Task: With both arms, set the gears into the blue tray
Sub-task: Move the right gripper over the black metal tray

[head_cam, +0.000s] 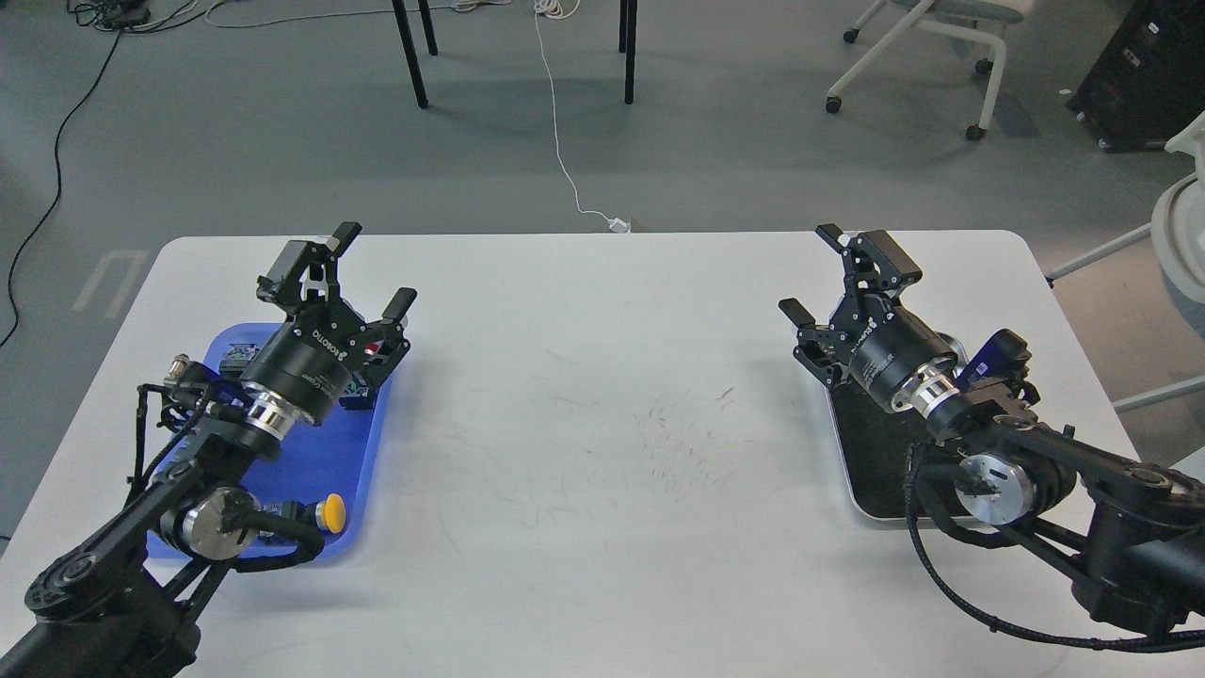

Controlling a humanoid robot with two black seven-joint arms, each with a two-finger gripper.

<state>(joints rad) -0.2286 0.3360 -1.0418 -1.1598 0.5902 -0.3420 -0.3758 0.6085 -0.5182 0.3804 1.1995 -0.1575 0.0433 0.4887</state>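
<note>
The blue tray (315, 452) lies at the table's left side, largely covered by my left arm. My left gripper (377, 268) hangs above the tray's far right corner, open, with nothing between its fingers. At the table's right side, my right gripper (810, 271) stands open and empty above the far left corner of a silver tray (871, 471) with a black inside. No gears show in this view; the arms hide much of both trays.
Push-button switches lie in the blue tray: a yellow-capped one (329, 511) near its front edge and a red-capped one (373, 349) under the left gripper. The white table (602, 424) spans the view. Table legs, a white cable and an office chair stand beyond its far edge.
</note>
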